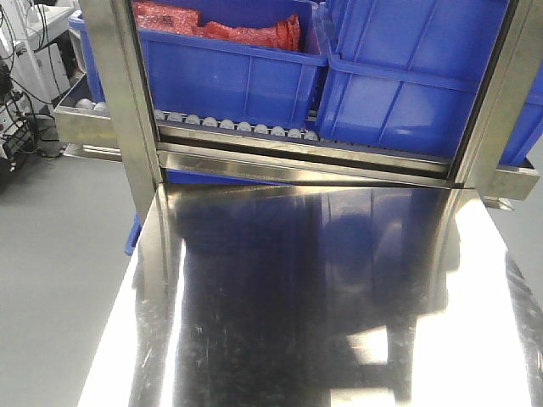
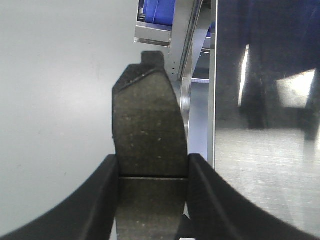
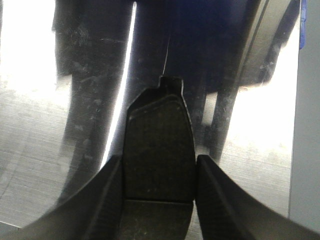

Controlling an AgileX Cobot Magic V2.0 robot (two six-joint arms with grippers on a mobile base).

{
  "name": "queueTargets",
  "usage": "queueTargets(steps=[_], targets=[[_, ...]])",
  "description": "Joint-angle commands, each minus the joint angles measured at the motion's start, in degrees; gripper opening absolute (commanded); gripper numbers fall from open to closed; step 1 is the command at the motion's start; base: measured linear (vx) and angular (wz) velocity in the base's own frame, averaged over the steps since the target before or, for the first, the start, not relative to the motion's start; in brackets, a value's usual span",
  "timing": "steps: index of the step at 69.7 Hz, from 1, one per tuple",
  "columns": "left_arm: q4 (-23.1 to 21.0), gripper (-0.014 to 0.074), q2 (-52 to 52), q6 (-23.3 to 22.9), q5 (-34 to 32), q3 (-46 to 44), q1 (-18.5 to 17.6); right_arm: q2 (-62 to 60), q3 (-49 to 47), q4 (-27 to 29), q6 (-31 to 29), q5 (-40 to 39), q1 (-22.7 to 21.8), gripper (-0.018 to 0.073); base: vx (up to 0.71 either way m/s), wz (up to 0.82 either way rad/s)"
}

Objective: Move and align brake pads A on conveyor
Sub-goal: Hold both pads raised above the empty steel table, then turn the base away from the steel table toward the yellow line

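In the left wrist view my left gripper point(image 2: 152, 172) is shut on a dark-grey curved brake pad point(image 2: 147, 125), whose thin groove runs right between the fingers. That pad hangs over the grey floor, just left of the steel table's edge. The right wrist view has my right gripper point(image 3: 159, 170) shut on a second brake pad point(image 3: 160, 140), held above the shiny steel table point(image 3: 60, 125). Neither gripper appears in the front view. The conveyor is in the front view, behind the table.
The mirror-like steel table point(image 1: 322, 305) fills the front view. Behind it a steel roller conveyor carries blue bins point(image 1: 229, 72), one with red material point(image 1: 221, 30). Grey floor point(image 1: 59, 254) lies to the left.
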Motion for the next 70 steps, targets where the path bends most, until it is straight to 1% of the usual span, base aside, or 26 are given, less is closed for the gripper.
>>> queueTargets(steps=[1,38,52,70], targets=[[0.73,-0.0006,-0.22,-0.11,-3.36,-1.61,0.1,-0.02,-1.53,-0.32,-0.48,-3.77,-0.11,-0.0007,0.0,0.0],[0.73,-0.0006,-0.22,-0.11,-3.43,-1.61,0.1,-0.02,-1.53,-0.32,-0.48,-3.77,-0.11,-0.0007,-0.02,0.06],[0.73,-0.0006,-0.22,-0.11,-3.43,-1.61,0.1,-0.02,-1.53,-0.32,-0.48,-3.52,-0.11,-0.0008,-0.07,0.28],[0.73,-0.0006,-0.22,-0.11,-3.43,-1.61,0.1,-0.02,-1.53,-0.32,-0.48,-3.52,-0.11,-0.0008,-0.11,0.45]])
